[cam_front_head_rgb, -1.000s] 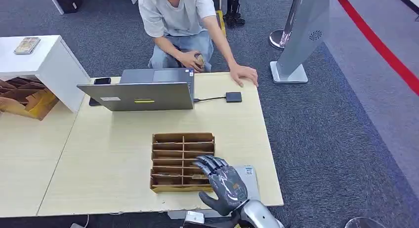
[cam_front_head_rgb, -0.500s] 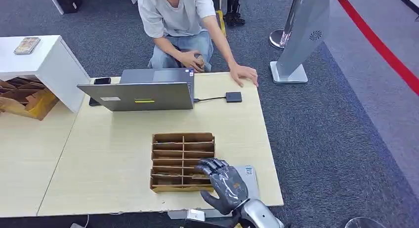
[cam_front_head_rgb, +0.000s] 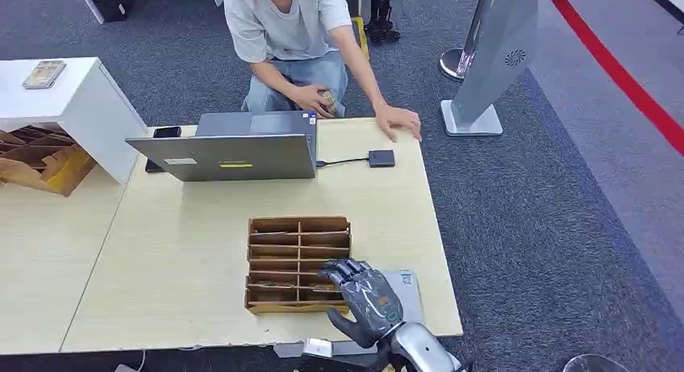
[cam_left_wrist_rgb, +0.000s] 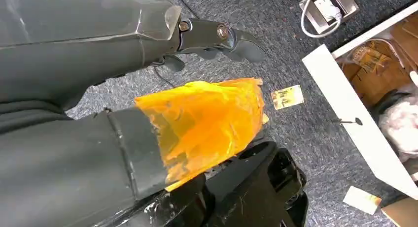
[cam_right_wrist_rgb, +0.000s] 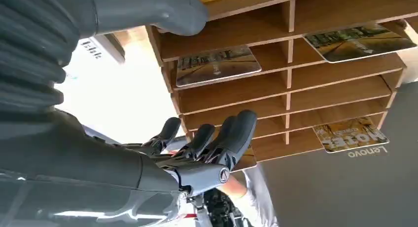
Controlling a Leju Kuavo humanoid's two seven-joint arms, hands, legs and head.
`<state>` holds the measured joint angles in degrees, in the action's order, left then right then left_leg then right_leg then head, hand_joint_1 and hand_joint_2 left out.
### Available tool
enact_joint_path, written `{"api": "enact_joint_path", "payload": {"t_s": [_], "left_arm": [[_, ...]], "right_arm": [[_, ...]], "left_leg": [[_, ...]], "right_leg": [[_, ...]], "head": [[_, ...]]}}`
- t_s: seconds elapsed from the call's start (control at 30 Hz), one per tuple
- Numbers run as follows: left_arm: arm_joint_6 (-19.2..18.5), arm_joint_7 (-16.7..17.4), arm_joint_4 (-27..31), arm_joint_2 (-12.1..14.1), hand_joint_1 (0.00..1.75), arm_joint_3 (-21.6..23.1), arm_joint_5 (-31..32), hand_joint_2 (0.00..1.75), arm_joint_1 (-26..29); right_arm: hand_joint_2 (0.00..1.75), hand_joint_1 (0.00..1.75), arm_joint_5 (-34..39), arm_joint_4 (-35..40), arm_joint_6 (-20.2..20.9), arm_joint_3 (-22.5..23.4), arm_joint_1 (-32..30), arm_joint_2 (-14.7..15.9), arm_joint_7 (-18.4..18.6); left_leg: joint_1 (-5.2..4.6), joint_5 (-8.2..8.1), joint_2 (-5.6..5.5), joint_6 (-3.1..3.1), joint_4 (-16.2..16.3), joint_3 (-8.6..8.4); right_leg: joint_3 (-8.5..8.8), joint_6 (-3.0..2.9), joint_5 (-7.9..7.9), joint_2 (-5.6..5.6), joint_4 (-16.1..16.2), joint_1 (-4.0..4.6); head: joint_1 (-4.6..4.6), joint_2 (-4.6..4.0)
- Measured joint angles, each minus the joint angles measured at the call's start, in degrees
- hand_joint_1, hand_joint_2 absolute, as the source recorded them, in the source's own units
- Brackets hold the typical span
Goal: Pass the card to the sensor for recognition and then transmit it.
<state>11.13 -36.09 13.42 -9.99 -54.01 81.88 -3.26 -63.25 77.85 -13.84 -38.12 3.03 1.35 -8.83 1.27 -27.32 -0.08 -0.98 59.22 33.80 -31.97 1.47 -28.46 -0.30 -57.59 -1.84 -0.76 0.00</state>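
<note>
A wooden slotted card rack [cam_front_head_rgb: 298, 239] lies on the light table [cam_front_head_rgb: 177, 259], near its front edge. Printed cards lie in some slots [cam_right_wrist_rgb: 218, 64] [cam_right_wrist_rgb: 365, 40] [cam_right_wrist_rgb: 351, 134]. My right hand [cam_front_head_rgb: 363, 301] hovers over the rack's near right corner, its fingers [cam_right_wrist_rgb: 231, 136] spread toward the slots and its thumb [cam_right_wrist_rgb: 153, 13] apart, holding nothing. The sensor, a small black reader [cam_front_head_rgb: 381, 158], lies at the far right of the table, cabled to the laptop [cam_front_head_rgb: 234, 150]. My left hand [cam_left_wrist_rgb: 217, 35] hangs beside my body above the carpet and holds nothing.
A person crouches behind the table with one hand [cam_front_head_rgb: 399, 122] flat on its far right corner, close to the reader. A grey pad [cam_front_head_rgb: 407, 287] lies under my right hand. A white cabinet [cam_front_head_rgb: 72, 106] and a silver kiosk stand [cam_front_head_rgb: 492, 57] flank the table.
My right hand has barely moved, staying over the rack's near right corner. The person and the reader have not moved.
</note>
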Motion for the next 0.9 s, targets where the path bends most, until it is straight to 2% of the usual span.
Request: {"api": "enact_joint_path", "payload": {"t_s": [0.9], "left_arm": [[0.0,-0.02,0.0,-0.02,0.0,0.02,0.41,0.0,0.0]], "right_arm": [[1.75,0.65,-0.17,-1.44,0.24,0.31,0.6,-0.44,0.7]], "left_leg": [[0.0,0.0,0.0,0.0,0.0,0.0]], "right_leg": [[0.0,0.0,0.0,0.0,0.0,0.0]], "head": [[0.02,0.0]]}}
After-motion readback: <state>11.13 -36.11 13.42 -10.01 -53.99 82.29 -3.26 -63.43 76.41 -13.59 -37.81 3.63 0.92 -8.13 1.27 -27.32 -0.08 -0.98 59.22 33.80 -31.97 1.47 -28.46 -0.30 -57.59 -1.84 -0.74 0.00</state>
